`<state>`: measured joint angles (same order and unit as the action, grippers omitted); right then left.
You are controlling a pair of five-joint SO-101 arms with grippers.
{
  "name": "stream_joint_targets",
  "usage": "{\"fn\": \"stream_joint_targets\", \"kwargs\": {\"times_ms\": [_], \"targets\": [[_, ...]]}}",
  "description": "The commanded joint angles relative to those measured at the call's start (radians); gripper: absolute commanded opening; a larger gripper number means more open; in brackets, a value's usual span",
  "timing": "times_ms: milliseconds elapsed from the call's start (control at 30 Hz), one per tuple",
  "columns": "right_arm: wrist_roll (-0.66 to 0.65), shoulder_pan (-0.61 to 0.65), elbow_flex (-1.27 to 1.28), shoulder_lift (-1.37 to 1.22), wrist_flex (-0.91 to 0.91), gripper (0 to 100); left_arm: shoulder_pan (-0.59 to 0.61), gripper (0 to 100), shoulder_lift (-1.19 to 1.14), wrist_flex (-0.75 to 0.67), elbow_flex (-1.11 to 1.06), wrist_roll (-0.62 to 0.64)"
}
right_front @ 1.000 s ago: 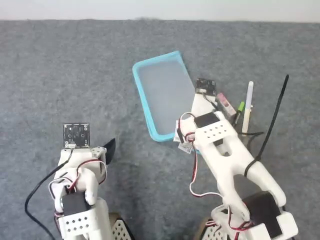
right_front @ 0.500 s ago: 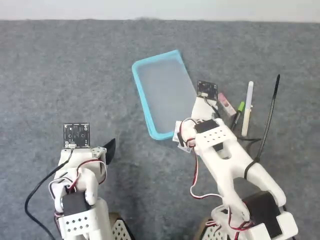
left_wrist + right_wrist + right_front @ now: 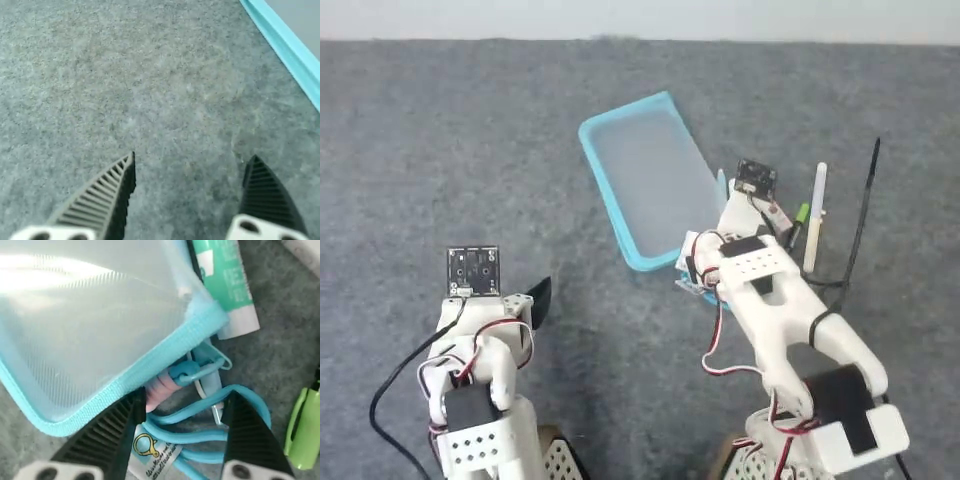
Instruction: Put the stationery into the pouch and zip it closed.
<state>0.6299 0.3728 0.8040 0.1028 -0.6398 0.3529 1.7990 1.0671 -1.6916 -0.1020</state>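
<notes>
My right gripper (image 3: 187,396) is partly open and empty, jaws astride the zip pull (image 3: 192,372) at the corner of the pouch (image 3: 100,325); my left gripper (image 3: 193,159), open and empty, is over bare carpet (image 3: 150,75). The pouch lies flat, thin soft mesh I judge will crumple and slide, so I would take its stiffer bound edge or the pull. Just past it, the tube (image 3: 225,280) and green pen (image 3: 300,425) look hard and apt to roll.

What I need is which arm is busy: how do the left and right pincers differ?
The left pincer hangs over bare grey carpet; the right pincer straddles the zip corner of the translucent, turquoise-edged pouch. The left arm is folded back; the right arm is stretched out. Both pincers are open, holding nothing.
</notes>
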Motion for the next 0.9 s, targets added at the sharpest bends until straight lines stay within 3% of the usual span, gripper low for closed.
{"fn": "stream_joint_targets", "kwargs": {"times_ms": [0, 133, 333, 533, 733, 867], "targets": [[0.006, 0.013, -0.055, -0.022, -0.019, 23.6, -0.008, 33, 0.015, -0.031, 0.007, -0.014], [0.005, 0.044, -0.058, -0.028, -0.061, 22.8, -0.008, 33, 0.017, -0.031, 0.007, -0.014], [0.005, -0.116, -0.106, -0.027, -0.157, 18.4, -0.009, 33, 0.015, -0.035, 0.007, -0.014], [-0.040, -0.134, -0.155, -0.007, -0.257, 21.2, -0.009, 33, 0.018, -0.038, 0.007, -0.014], [-0.063, -0.104, -0.157, 0.133, -0.323, 23.7, -0.011, 33, 0.018, -0.038, 0.007, -0.014], [-0.097, 0.025, -0.120, 0.191, -0.262, 23.8, -0.011, 33, 0.018, -0.038, 0.007, -0.014]]}}
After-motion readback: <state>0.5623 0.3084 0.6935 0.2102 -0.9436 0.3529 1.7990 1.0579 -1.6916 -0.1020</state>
